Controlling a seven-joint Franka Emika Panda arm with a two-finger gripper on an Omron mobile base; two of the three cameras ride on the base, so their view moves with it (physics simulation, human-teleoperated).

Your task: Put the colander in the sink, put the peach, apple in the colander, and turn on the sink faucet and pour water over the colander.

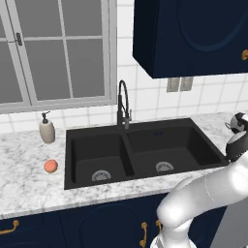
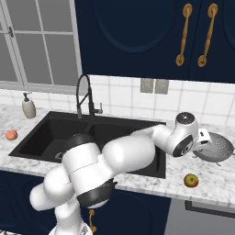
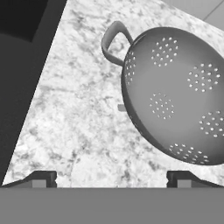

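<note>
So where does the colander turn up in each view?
Left base view: I can't make it out; the arm covers the counter right of the sink.
Right base view: colander at far right, on the counter beyond the hand.
Hand view: colander at upper right, on the marble.
Shared landmark: the black sink.

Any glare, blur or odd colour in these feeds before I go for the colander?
Hand view: greyscale, sharp, colander perforations crisp, soft shading inside the bowl. Left base view: even light, no glare, black sink basins show little detail. Right base view: sharp, flat lighting, apple colour clear.
</note>
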